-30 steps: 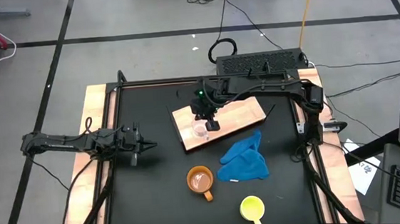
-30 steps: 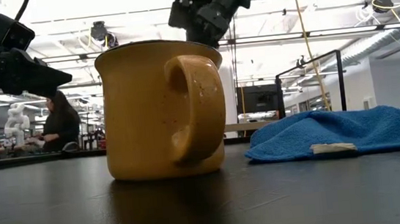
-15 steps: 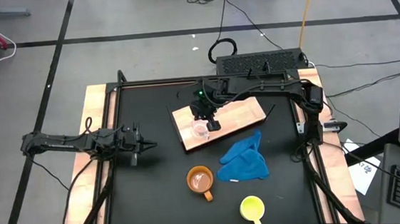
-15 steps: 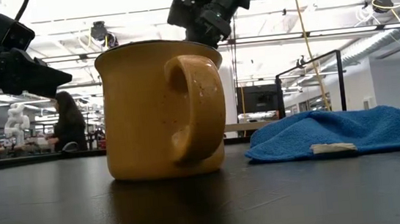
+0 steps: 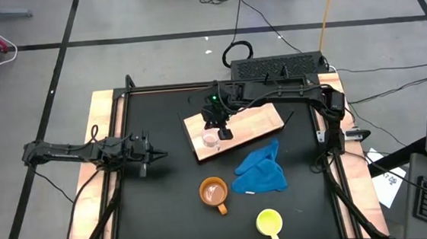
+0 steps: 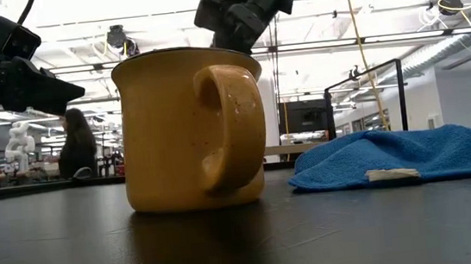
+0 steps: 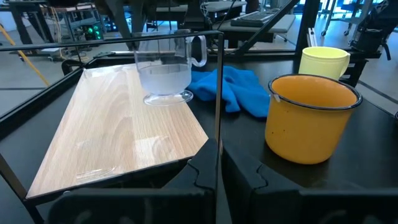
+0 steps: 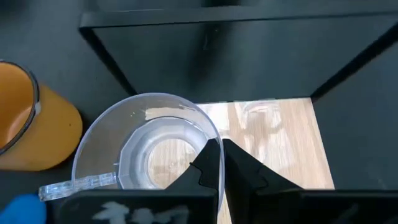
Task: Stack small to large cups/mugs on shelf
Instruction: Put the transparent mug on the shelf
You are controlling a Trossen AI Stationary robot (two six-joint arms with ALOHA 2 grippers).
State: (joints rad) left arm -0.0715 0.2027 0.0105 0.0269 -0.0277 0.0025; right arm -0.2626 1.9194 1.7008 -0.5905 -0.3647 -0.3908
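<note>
One small clear glass cup stands on light wooden board as stack base | right gripper clenched on cup's rim | left gripper closed, waiting aside

The shelf near the bench's far edge is partly occupied: the glass cup stands at its left end, with the right end effector directly above it. The shelf's right half is left bare. The near approach is obstructed by the blue cloth and orange mug.
</note>
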